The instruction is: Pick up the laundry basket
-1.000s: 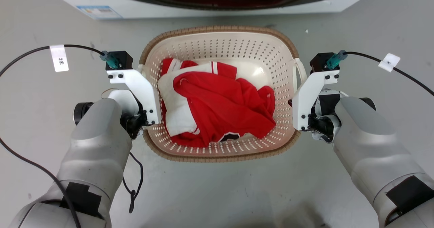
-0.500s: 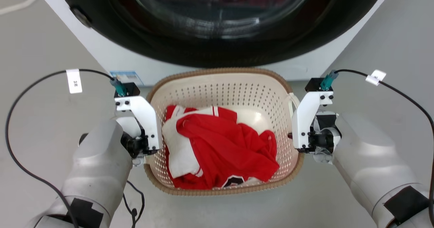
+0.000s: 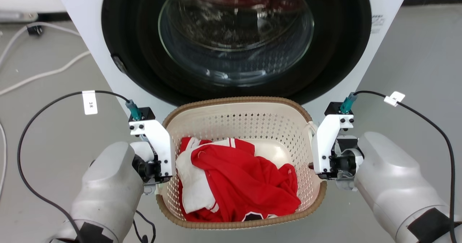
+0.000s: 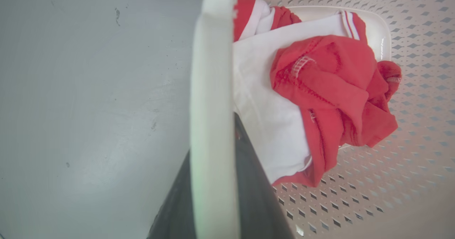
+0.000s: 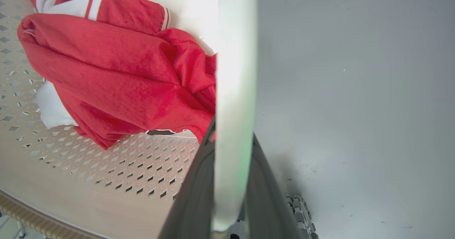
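Before 1 washing machine [image 3: 86, 37] | 1 laundry basket [image 3: 234, 100] | left gripper [image 4: 213, 136], right gripper [image 5: 233, 129] clamping its 2 handles [image 4: 212, 54]

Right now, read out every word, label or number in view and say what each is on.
"3" then a character too small to read: left cable's white tag.
Mark too small to read: right cable's white tag.
Fine print, too small to read: washer front, right of door.
Black emblem on the red shirt in the basket: cut off, no letters legible.
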